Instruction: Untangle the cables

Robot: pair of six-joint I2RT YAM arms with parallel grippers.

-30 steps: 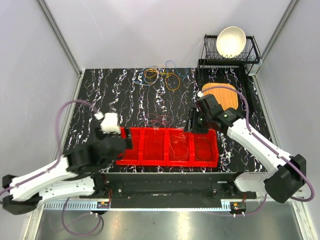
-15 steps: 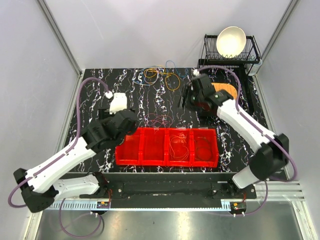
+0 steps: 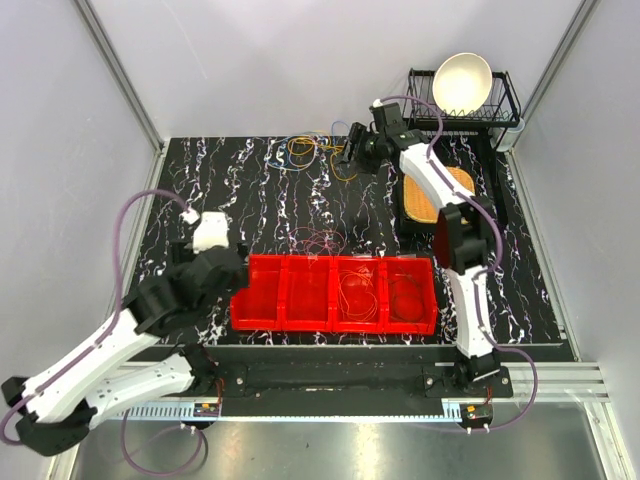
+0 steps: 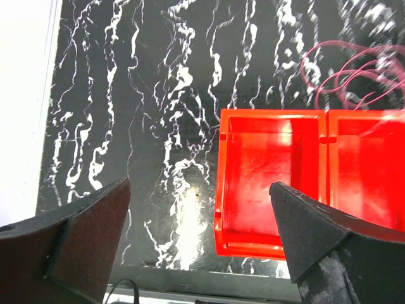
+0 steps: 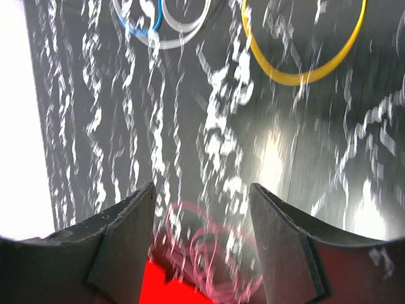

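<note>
the right hand (image 3: 352, 155) had gone a long way in one second. before, it was well above the red tray (image 3: 262, 295) at 6 o'clock on the bench (image 3: 200, 180). now the arm was stretched right out to 12 o'clock, next to the pile of cables (image 3: 312, 150). its own camera showed its two fingers (image 5: 126, 247) spread apart with nothing between them, so that hand was empty. a yellow loop (image 5: 304, 63) lay at 1 o'clock in that picture, and a blue cable (image 5: 142, 22) and a white cable (image 5: 183, 25) lay at 11 o'clock. i could not tell how high the hand was above them.

the left hand (image 3: 243, 272) had swung out toward 10 o'clock and then come back. it was by the left end of the tray, at about 8 o'clock. its fingers (image 4: 82, 234) were wide apart too, with nothing in them, over the bare first box.

a pink cable (image 3: 320, 240) lay loose on the bench, touching the far edge of the tray. some thin loops (image 3: 358, 290) lay in the boxes on the right.

i think the right hand was going for the next cable. most of the pile was not sorted yet.
</note>
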